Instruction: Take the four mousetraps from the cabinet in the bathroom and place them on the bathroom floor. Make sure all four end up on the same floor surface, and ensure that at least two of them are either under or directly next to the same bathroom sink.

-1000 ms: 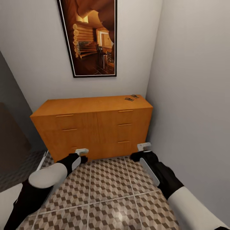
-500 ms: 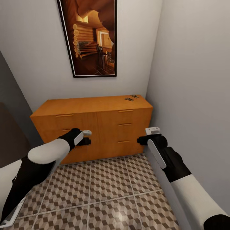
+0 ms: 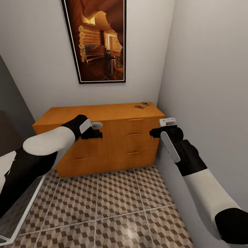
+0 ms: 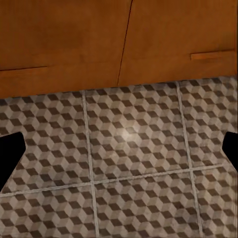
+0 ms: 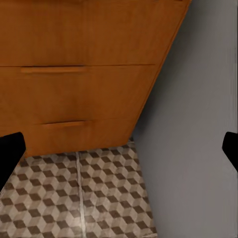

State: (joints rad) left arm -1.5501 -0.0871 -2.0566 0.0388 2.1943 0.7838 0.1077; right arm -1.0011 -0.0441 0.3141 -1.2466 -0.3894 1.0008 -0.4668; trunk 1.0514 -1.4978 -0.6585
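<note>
Two mousetraps (image 3: 142, 105) on cabinet (image 3: 103, 137) top, back right corner, near wall (image 3: 206, 86). Both tiny and flat: poor pinch could knock them off edge. Right gripper (image 3: 155, 133) spread, squeezed beside wall, elbow room scarce. Left gripper (image 3: 97, 133) spread, before drawers. Floor (image 3: 117, 203) behind offers open room.

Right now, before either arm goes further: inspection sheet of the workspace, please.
Surface: cabinet top, orange-brown wood, drawers shut.
Job's things: two mousetraps side by side at the top's far right corner; others not seen.
Floor: bathroom floor, cube-pattern tiles.
Clutter: nothing seen.
Grippers: left claw in front of the top left drawer; right claw by the cabinet's right edge; both open and holding nothing, per the wrist views.
Cables: nothing seen.
Surroundings: framed picture above; wall close on the right.
</note>
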